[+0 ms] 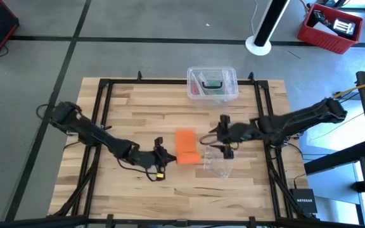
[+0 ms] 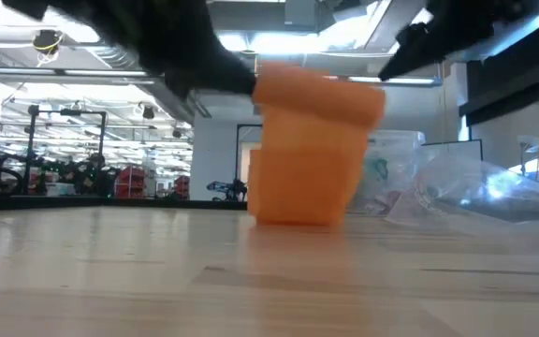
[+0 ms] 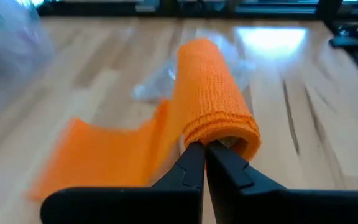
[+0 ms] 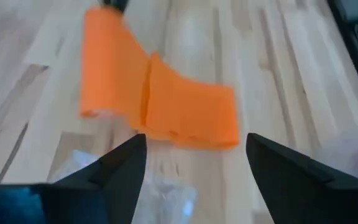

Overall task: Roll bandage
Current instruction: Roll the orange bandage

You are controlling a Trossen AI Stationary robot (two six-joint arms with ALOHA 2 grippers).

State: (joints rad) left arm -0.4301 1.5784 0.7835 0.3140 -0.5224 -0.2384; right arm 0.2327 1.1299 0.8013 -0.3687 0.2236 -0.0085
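A bright orange bandage [image 1: 187, 147] is held up over the middle of a pale wooden table [image 1: 125, 107], partly wound: one end is a thick roll of ribbed stretchy fabric, and the rest hangs down from it as a flat strip. In the left wrist view the roll [image 3: 213, 93] sits just beyond that arm's own dark fingers [image 3: 191, 171], which are pressed together and pinch the near end of the roll at its core. From above, the left gripper [image 1: 160, 157] reaches in from the left side of the table and meets the bandage at its left edge. The right gripper [image 1: 224, 138] is on the other side of the bandage, just beside it but apart from it, and its fingers [image 4: 120, 168] are spread wide with nothing between them; through the gap the right wrist view shows the flat orange strip [image 4: 185, 112]. Crumpled clear plastic wrapping [image 1: 219, 163] lies on the table just to the right of the bandage, under the right gripper. Farther back, at the table's far edge, stands a clear plastic box [image 1: 212, 83] with small items inside. Beyond the table, on the grey floor, a red crate [image 1: 330, 28] sits at the upper right.
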